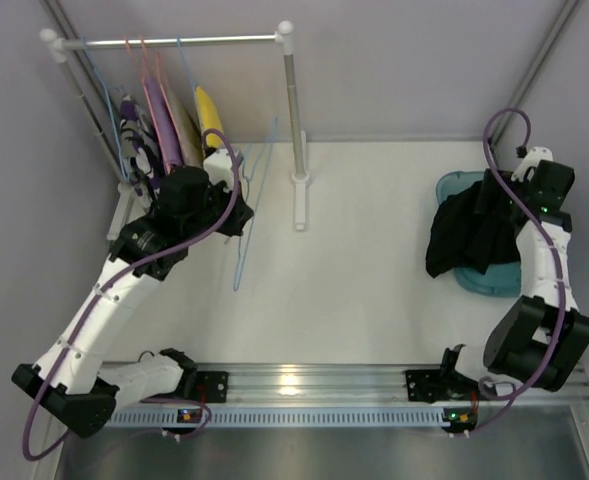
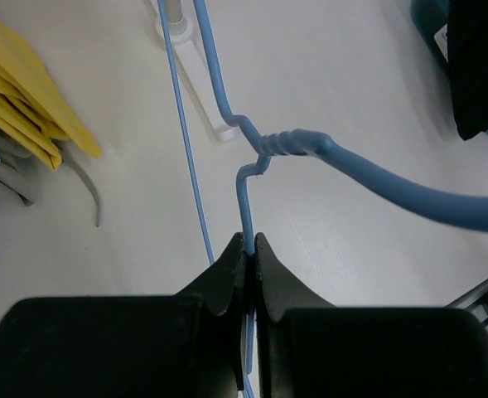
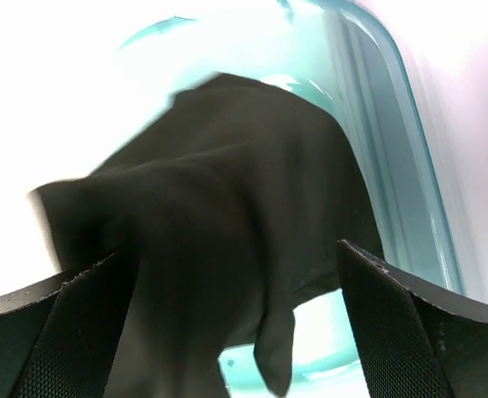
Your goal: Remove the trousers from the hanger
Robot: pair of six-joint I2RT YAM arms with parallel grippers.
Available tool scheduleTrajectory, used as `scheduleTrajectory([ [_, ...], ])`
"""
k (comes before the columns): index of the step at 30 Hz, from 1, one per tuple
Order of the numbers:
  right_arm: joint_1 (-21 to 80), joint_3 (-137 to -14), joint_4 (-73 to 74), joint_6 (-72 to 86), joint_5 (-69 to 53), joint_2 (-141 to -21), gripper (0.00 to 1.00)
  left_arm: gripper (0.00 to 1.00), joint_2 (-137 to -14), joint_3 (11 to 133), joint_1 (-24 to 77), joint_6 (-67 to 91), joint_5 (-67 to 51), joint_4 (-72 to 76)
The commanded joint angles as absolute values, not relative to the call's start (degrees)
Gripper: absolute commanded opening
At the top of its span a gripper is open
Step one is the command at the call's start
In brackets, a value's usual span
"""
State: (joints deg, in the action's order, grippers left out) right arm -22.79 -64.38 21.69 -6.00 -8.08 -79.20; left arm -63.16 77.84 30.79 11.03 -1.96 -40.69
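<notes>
The black trousers [image 1: 469, 232] lie bunched in a teal bin [image 1: 494, 280] at the right, draped over its left rim and off the hanger. In the right wrist view they [image 3: 227, 191] fill the space under my right gripper [image 3: 231, 253], which is wide open just above them; I cannot tell whether it touches them. In the top view the right gripper [image 1: 496, 205] is over the bin. The light-blue wire hanger [image 1: 242, 250] is bare. My left gripper [image 2: 249, 240] is shut on its wire [image 2: 245, 199] below the twisted neck [image 2: 285, 141], holding it beside the rack; the left gripper also shows in the top view [image 1: 232, 212].
A clothes rack [image 1: 184, 42] stands at the back left with a yellow garment [image 1: 209, 115], purple and pink garments [image 1: 159, 125] and pink hangers. Its right post [image 1: 296, 130] and foot stand just right of the held hanger. The yellow garment [image 2: 28, 91] is at the left in the left wrist view.
</notes>
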Motion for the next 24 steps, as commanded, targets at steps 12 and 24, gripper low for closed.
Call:
scheduleTrajectory([
  [12,-17.17,-59.43,38.41,-42.16,-25.51,-58.30,0.97,0.00,-68.11,83.06,30.85,9.49,-3.34,-43.94],
  [24,9.92,-46.33,47.72,-81.98,-8.10,-53.34,1.00,0.00,-68.64,82.44,28.31,12.39,-8.52,-44.38],
])
